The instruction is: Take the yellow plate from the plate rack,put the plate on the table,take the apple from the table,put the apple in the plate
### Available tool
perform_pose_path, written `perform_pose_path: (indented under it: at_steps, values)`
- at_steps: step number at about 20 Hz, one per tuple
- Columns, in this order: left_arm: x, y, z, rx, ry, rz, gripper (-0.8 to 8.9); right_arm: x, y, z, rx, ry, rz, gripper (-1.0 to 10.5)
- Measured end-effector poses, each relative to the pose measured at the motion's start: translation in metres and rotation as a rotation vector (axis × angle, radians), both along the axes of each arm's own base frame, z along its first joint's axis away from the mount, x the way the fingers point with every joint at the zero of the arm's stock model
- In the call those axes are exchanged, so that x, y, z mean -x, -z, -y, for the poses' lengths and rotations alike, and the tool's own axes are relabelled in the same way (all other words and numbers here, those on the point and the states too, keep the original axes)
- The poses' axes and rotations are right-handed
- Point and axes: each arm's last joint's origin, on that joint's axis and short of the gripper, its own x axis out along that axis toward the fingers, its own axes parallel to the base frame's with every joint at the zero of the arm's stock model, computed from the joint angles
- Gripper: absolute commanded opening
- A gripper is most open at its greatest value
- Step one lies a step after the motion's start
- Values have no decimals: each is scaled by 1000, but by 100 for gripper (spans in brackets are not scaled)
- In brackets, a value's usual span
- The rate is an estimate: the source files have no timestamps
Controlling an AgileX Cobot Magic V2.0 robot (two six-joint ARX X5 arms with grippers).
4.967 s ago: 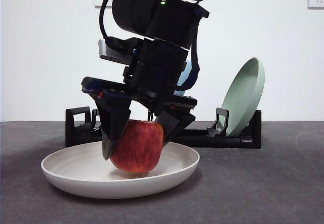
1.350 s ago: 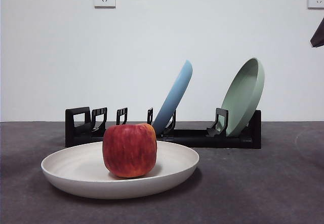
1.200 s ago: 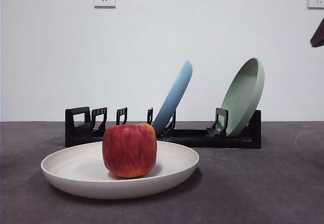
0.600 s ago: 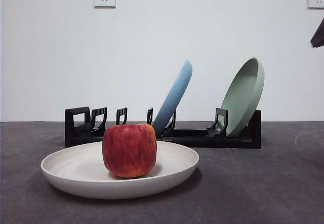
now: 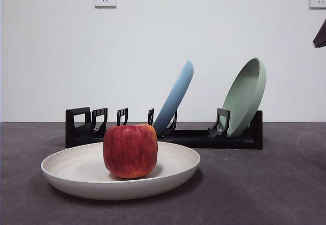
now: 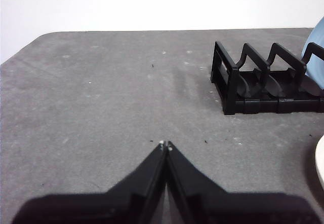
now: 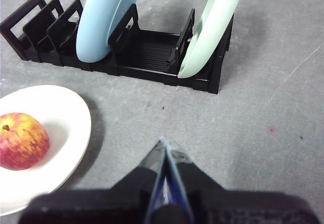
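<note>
The red apple (image 5: 130, 150) stands in the middle of the yellow plate, a wide cream plate flat on the dark grey table (image 5: 254, 184). Both show in the right wrist view, apple (image 7: 21, 140) on plate (image 7: 66, 127). The black plate rack (image 5: 204, 137) stands behind them. My left gripper (image 6: 165, 145) is shut and empty, off to the side of the rack's end (image 6: 238, 82). My right gripper (image 7: 163, 145) is shut and empty, raised above the table in front of the rack (image 7: 147, 51). A black tip (image 5: 320, 35) shows at the front view's upper right edge.
The rack holds a light blue plate (image 5: 175, 96) and a pale green plate (image 5: 247, 95), both leaning upright in their slots. Several empty holders stand at the rack's left end (image 5: 97, 120). Two wall sockets hang on the white wall behind.
4.4 s ago a gripper was around the apple on the plate. It has let go and left the front view. Nothing has moved over the last second.
</note>
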Motion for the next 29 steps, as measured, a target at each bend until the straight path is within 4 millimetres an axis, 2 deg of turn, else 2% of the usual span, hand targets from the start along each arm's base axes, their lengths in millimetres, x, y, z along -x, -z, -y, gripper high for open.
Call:
perform_pose_path:
  at_steps: [14, 17, 22, 26, 29]
  values:
    - [0, 0, 0, 0, 0, 0, -3, 0, 0, 0, 2, 4, 1, -16]
    - [0, 0, 0, 0, 0, 0, -3, 6, -1, 3, 2, 5, 3, -16]
    - [0, 0, 0, 0, 0, 0, -3, 20, -10, 26, -7, 94, 171, -16]
    - [0, 0, 0, 0, -1, 0, -3, 32, 1, 46, -45, 165, 339, -16]
    - [0, 0, 0, 0, -1, 0, -3, 32, 22, 52, -45, 223, 447, -16]
